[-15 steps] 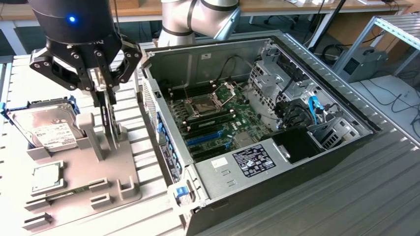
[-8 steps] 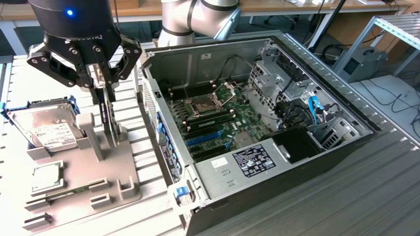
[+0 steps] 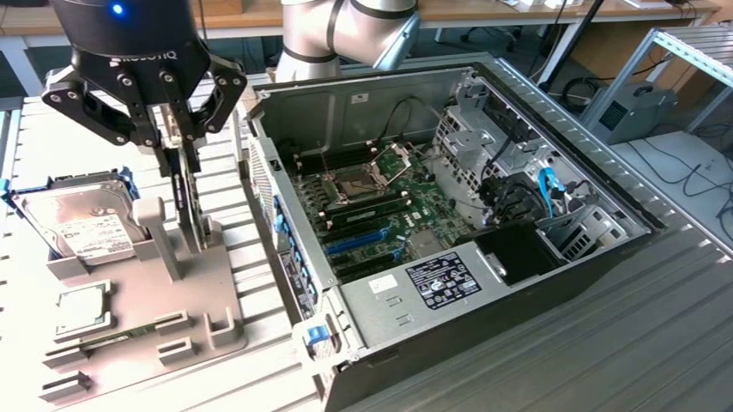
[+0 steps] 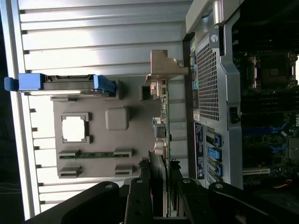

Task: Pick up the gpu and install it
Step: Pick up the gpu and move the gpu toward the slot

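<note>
The gpu (image 3: 192, 210) is a thin black card standing on edge at the upright posts of the grey fixture (image 3: 172, 292), at the exterior view's left. My gripper (image 3: 181, 144) hangs right over it, with a finger on each side of its top edge, shut on the card. In the wrist view the gpu (image 4: 162, 121) runs edge-on away from my gripper (image 4: 160, 179), and its silver bracket (image 4: 164, 65) is at the far end. I cannot tell whether the card's lower edge still rests in the fixture.
The open computer case (image 3: 596, 197) lies to the exterior view's right, with its motherboard (image 3: 378, 206) and blue slots (image 3: 360, 240) exposed. On the fixture sit a hard drive (image 3: 86, 227) in blue rails, a processor chip (image 3: 82, 309) and a memory stick (image 3: 126, 333). Ribbed metal table all around.
</note>
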Robot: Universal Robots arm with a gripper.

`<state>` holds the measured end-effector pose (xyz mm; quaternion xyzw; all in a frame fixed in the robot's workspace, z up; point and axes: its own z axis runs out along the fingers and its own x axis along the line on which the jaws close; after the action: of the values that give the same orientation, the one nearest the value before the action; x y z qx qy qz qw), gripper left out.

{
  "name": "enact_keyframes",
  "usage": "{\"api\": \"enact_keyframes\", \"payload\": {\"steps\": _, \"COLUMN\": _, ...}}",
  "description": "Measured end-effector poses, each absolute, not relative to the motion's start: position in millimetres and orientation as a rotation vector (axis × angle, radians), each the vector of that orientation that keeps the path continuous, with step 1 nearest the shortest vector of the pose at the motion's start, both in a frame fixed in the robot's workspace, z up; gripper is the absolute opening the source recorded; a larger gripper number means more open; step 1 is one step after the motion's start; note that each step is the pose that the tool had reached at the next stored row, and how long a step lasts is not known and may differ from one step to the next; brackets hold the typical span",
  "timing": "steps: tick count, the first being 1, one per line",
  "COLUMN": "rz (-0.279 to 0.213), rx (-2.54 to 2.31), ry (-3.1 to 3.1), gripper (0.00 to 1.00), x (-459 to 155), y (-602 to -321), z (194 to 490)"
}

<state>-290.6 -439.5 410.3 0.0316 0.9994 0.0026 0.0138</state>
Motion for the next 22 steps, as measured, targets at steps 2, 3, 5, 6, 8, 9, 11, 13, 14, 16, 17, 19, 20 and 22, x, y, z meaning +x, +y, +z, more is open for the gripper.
{"api": "enact_keyframes", "payload": {"steps": 2, "rz": 0.008, "rx": 0.098, "ry": 3.112, "gripper": 0.27, "x": -291, "y": -439, "z": 413}}
{"api": "enact_keyframes", "payload": {"steps": 3, "rz": 0.008, "rx": 0.098, "ry": 3.112, "gripper": 0.27, "x": -291, "y": -439, "z": 413}}
{"api": "enact_keyframes", "payload": {"steps": 5, "rz": 0.008, "rx": 0.098, "ry": 3.112, "gripper": 0.27, "x": -291, "y": -439, "z": 415}}
{"api": "enact_keyframes", "payload": {"steps": 6, "rz": 0.008, "rx": 0.098, "ry": 3.112, "gripper": 0.27, "x": -291, "y": -440, "z": 416}}
{"api": "enact_keyframes", "payload": {"steps": 8, "rz": 0.008, "rx": 0.098, "ry": 3.112, "gripper": 0.27, "x": -291, "y": -439, "z": 417}}
{"api": "enact_keyframes", "payload": {"steps": 9, "rz": 0.008, "rx": 0.098, "ry": 3.112, "gripper": 0.27, "x": -291, "y": -439, "z": 417}}
{"api": "enact_keyframes", "payload": {"steps": 11, "rz": 0.008, "rx": 0.098, "ry": 3.112, "gripper": 0.27, "x": -291, "y": -439, "z": 418}}
{"api": "enact_keyframes", "payload": {"steps": 13, "rz": 0.008, "rx": 0.098, "ry": 3.112, "gripper": 0.27, "x": -291, "y": -439, "z": 422}}
{"api": "enact_keyframes", "payload": {"steps": 14, "rz": 0.008, "rx": 0.098, "ry": 3.112, "gripper": 0.27, "x": -291, "y": -439, "z": 422}}
{"api": "enact_keyframes", "payload": {"steps": 16, "rz": 0.008, "rx": 0.098, "ry": 3.112, "gripper": 0.27, "x": -283, "y": -439, "z": 422}}
{"api": "enact_keyframes", "payload": {"steps": 17, "rz": 0.008, "rx": 0.098, "ry": 3.112, "gripper": 0.27, "x": -275, "y": -439, "z": 422}}
{"api": "enact_keyframes", "payload": {"steps": 19, "rz": 0.008, "rx": 0.098, "ry": 3.112, "gripper": 0.27, "x": -270, "y": -439, "z": 422}}
{"api": "enact_keyframes", "payload": {"steps": 20, "rz": 0.008, "rx": 0.098, "ry": 3.112, "gripper": 0.27, "x": -265, "y": -439, "z": 422}}
{"api": "enact_keyframes", "payload": {"steps": 22, "rz": 0.008, "rx": 0.098, "ry": 3.112, "gripper": 0.27, "x": -247, "y": -439, "z": 422}}
